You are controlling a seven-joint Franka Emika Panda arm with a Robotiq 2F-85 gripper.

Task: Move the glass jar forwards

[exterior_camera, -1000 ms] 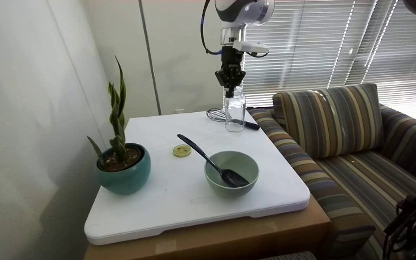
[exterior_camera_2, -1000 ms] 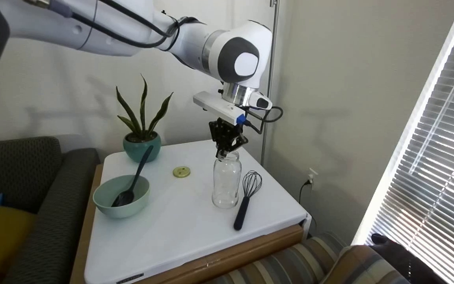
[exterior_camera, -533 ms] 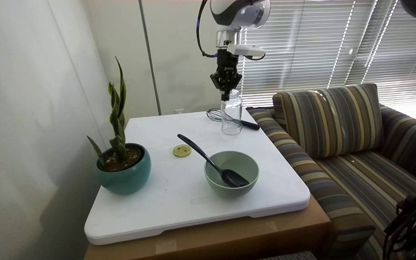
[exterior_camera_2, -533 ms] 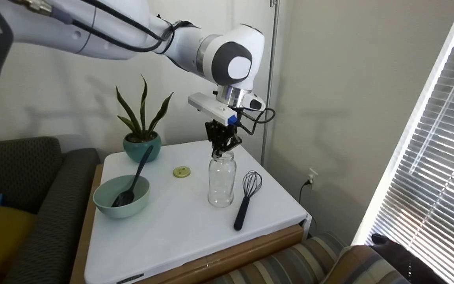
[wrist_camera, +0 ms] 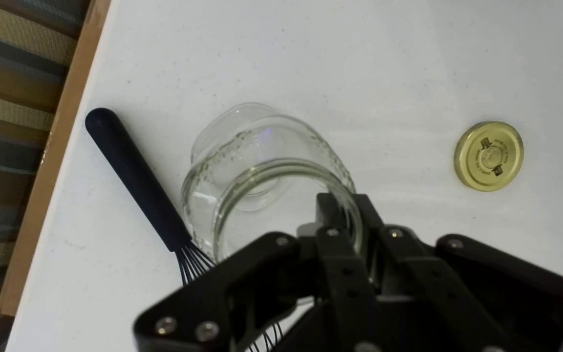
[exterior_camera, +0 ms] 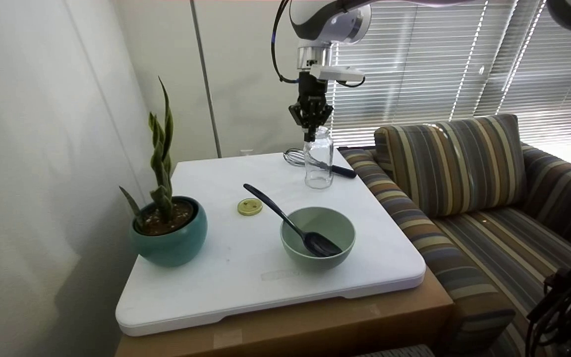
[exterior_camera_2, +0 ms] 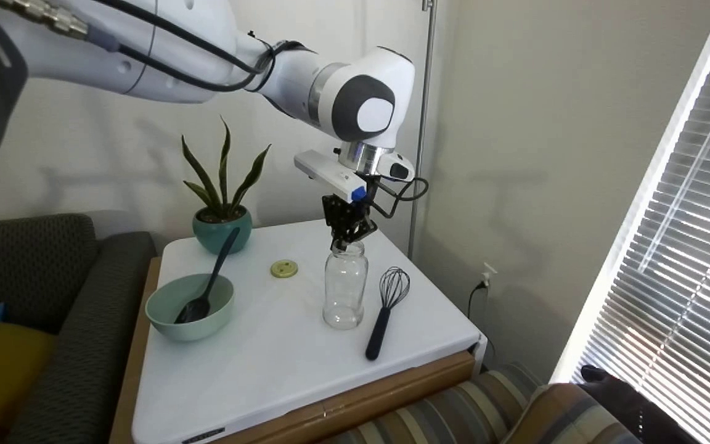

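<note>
By the tabletop's [exterior_camera: 236,282] striped armchair [exterior_camera: 484,230] edge, your gripper [wrist_camera: 349,211] pinches the glass jar [exterior_camera_2: 345,287] rim: base flat, then release!

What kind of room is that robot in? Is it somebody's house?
It looks like a living room or lounge, maybe in a home, though it might be an office. The striped armchair, window blinds and potted plant suggest that.
</note>
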